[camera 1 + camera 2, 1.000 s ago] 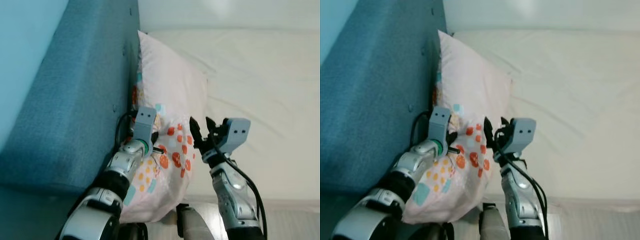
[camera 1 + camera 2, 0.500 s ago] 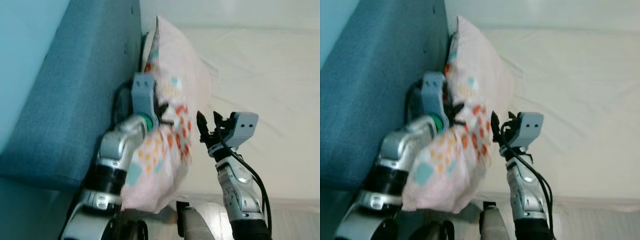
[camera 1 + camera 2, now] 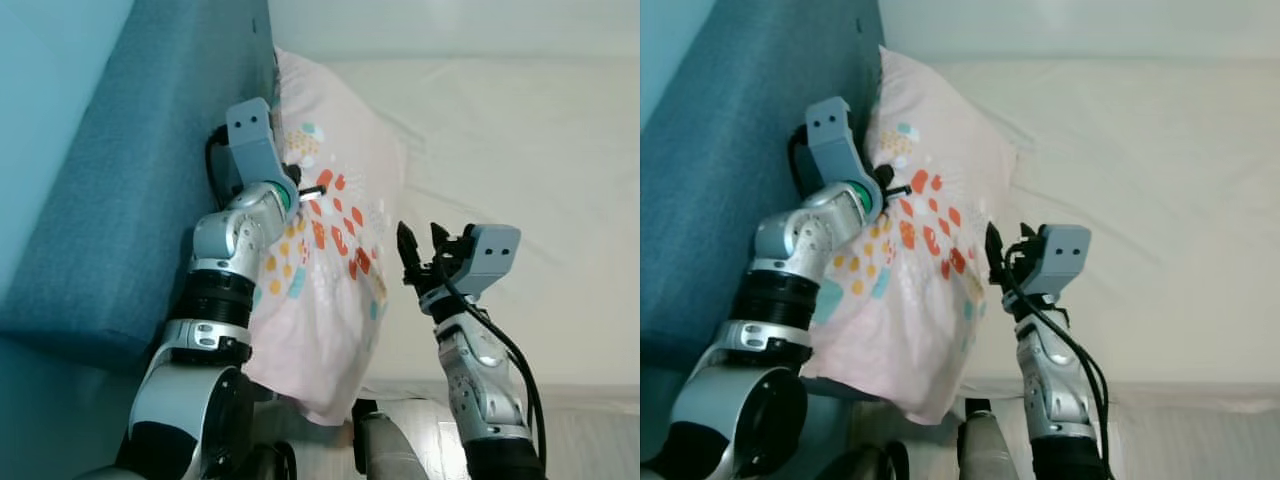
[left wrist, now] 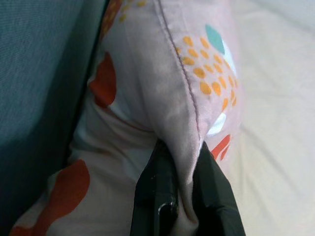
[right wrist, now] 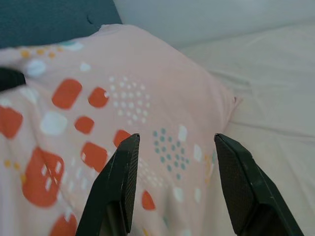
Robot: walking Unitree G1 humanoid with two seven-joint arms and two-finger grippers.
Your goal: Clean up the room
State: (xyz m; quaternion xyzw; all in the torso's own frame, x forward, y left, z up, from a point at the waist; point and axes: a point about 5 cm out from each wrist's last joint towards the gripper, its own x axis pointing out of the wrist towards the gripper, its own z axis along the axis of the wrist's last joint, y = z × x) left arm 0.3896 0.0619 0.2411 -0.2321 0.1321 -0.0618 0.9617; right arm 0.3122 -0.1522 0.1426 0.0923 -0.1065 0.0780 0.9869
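Observation:
A pale pink pillow (image 3: pixel 335 210) with orange, teal and white spots lies along the blue headboard (image 3: pixel 140 190) on the cream mattress (image 3: pixel 520 150). Its near end hangs over the bed's front edge. My left gripper (image 3: pixel 300 190) is shut on a fold of the pillow's edge (image 4: pixel 184 128), high up beside the headboard. My right gripper (image 3: pixel 418 243) stands open just to the right of the pillow, apart from it. Its two black fingers (image 5: pixel 120 187) frame the spotted fabric (image 5: pixel 123 123).
The blue upholstered headboard runs down the left side, with a light blue wall (image 3: pixel 40 100) beyond it. The cream mattress stretches to the right, lightly creased. Its front edge (image 3: pixel 560 395) meets pale floor at the bottom.
My left gripper has carried the pillow's pinched edge up and back along the headboard, and the pillow is tilted on its side by the headboard. The right gripper has stayed nearly still.

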